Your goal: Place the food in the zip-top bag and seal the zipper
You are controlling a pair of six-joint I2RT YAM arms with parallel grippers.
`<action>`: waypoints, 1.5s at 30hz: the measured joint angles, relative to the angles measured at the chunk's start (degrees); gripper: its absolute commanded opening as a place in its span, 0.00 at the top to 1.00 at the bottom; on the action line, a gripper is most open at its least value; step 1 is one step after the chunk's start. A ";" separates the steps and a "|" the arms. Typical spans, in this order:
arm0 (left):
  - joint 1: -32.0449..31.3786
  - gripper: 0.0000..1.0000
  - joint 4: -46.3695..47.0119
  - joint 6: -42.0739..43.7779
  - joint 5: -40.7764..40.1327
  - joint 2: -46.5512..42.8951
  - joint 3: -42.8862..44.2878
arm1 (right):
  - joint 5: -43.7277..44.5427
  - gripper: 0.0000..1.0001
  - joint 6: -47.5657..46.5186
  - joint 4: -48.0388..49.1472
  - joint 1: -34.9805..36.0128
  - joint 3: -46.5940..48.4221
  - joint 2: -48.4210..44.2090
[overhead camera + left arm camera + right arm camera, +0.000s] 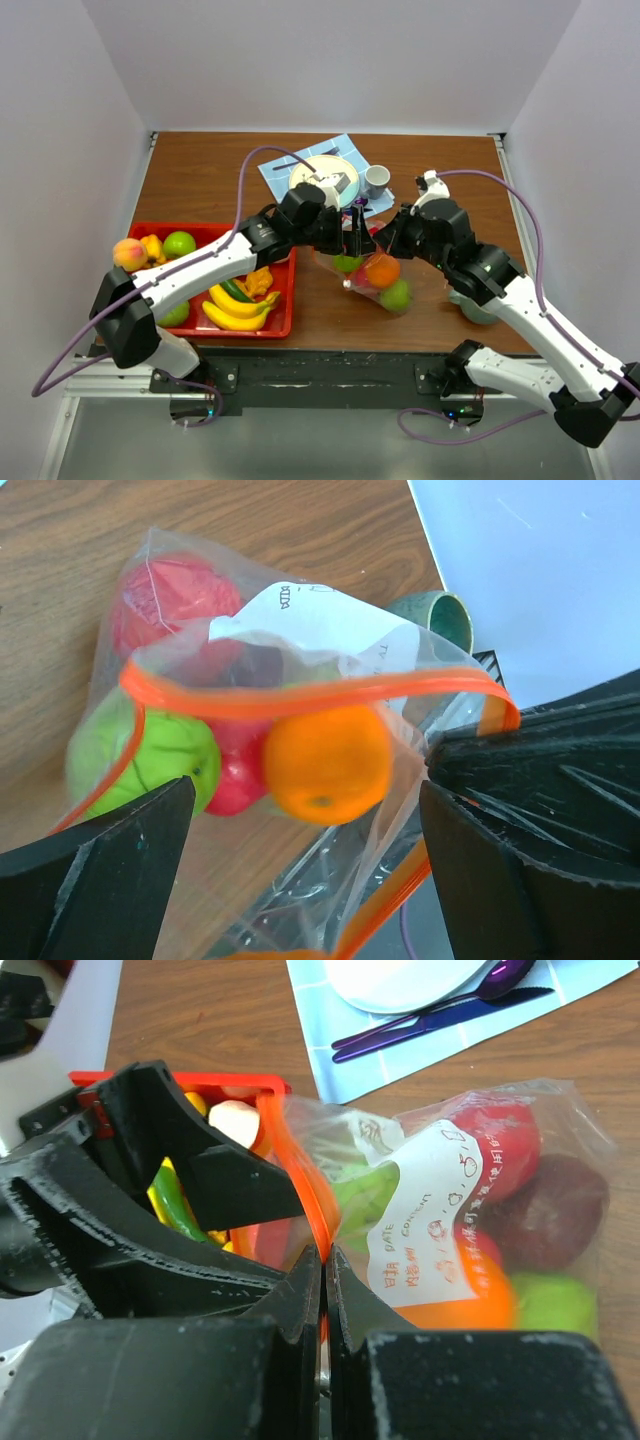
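One zip-top bag (pixel 372 283) holds one orange (pixel 382 270), two green fruits (pixel 396 295) and at least two red ones (pixel 170 595). One red tray (pixel 284 312) carries two bananas (pixel 235 312), one peach (pixel 130 254), two green apples (pixel 180 243) and one cucumber (pixel 237 291). Elsewhere on the surface (pixel 200 180): one plate (pixel 400 978), two cups (pixel 376 180), two purple utensils (pixel 430 1015), one blue napkin (pixel 272 170).

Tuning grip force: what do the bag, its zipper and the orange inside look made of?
Zip-top bag: thin clear plastic film, glossy, creased. Zipper: orange-red plastic strip, seemingly stiffer, holds a curve. Orange: likely moulded plastic, smooth, soft sheen.
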 measured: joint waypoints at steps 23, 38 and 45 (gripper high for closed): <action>15.72 0.32 -23.32 -1.90 -24.96 -34.38 -13.29 | -0.52 1.00 -0.87 1.03 0.04 -0.02 1.92; 34.21 0.37 -21.79 -2.71 -24.65 -27.06 -33.03 | -3.06 1.00 -0.85 3.58 0.20 -2.60 1.86; 34.93 0.43 -18.69 -2.64 -25.11 -24.28 -33.46 | -3.08 1.00 -0.85 3.87 0.26 -2.80 1.86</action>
